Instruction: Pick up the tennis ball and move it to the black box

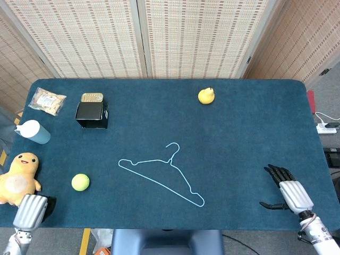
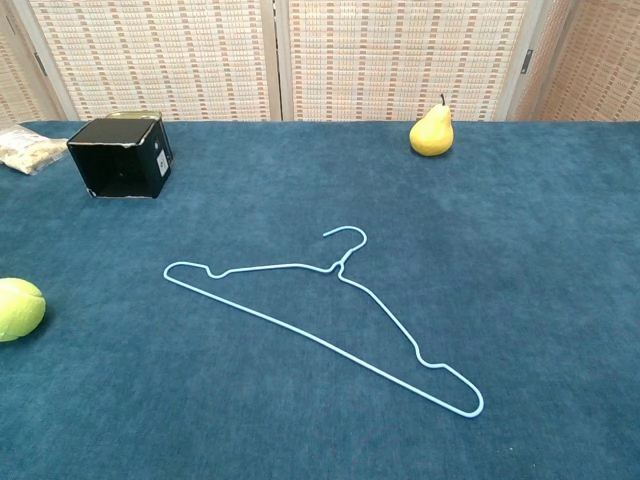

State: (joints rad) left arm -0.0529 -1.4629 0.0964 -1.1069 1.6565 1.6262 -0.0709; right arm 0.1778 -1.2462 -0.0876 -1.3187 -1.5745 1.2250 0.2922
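The yellow-green tennis ball [image 1: 80, 182] lies on the blue table near the front left; the chest view shows the ball [image 2: 18, 309] at its left edge. The black box [image 1: 91, 113] stands with its open side to the front at the back left, and in the chest view the box [image 2: 122, 160] is seen from its side. My left hand [image 1: 31, 211] sits at the table's front-left corner, well short of the ball, its fingers mostly hidden. My right hand [image 1: 289, 192] rests at the front right with fingers spread, holding nothing.
A light-blue wire hanger [image 1: 162, 170] lies mid-table. A yellow pear [image 1: 206, 96] stands at the back. A yellow plush toy [image 1: 18, 178], a white bottle [image 1: 33, 131], a snack bag [image 1: 48, 101] and a tin [image 1: 92, 98] crowd the left side.
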